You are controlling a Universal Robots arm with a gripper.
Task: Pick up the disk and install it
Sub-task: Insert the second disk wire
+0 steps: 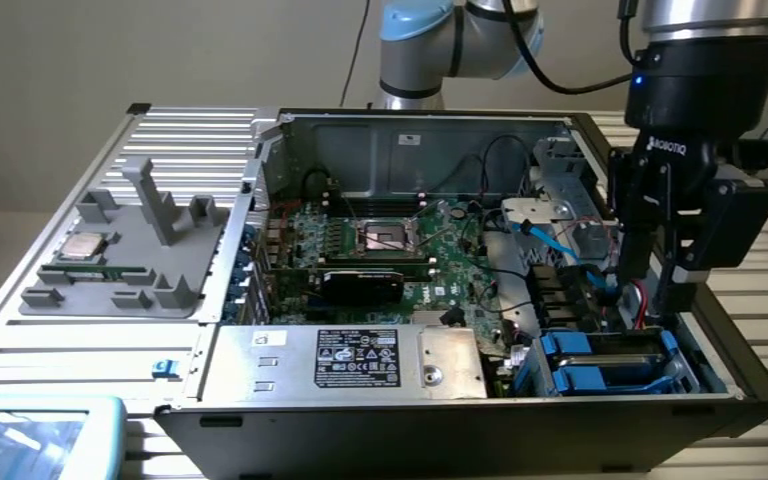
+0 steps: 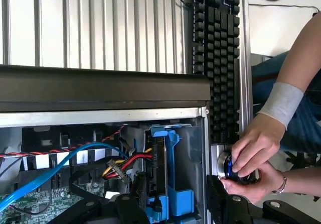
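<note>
Blue carrier rails (image 2: 168, 184); black keyboard (image 2: 216, 58); green motherboard (image 1: 411, 255); red-black twisted wires (image 2: 60, 151).

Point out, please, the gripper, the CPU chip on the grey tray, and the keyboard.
gripper (image 1: 654, 290): exterior view, midway between its fingertips.
CPU chip (image 1: 87, 245): exterior view, middle of its silver top.
keyboard (image 2: 216, 58): wrist view, middle of its black keys.

keyboard (image 2: 216, 58) beside open case (image 1: 491, 400) | CPU chip (image 1: 87, 246) on grey tray (image 1: 131, 290) | graphics card (image 1: 364, 283)

The arm (image 1: 458, 40) has pale grey links with light-blue joint caps; a black cable loops to the black gripper (image 1: 651, 285), lettered white, blue light lit.
</note>
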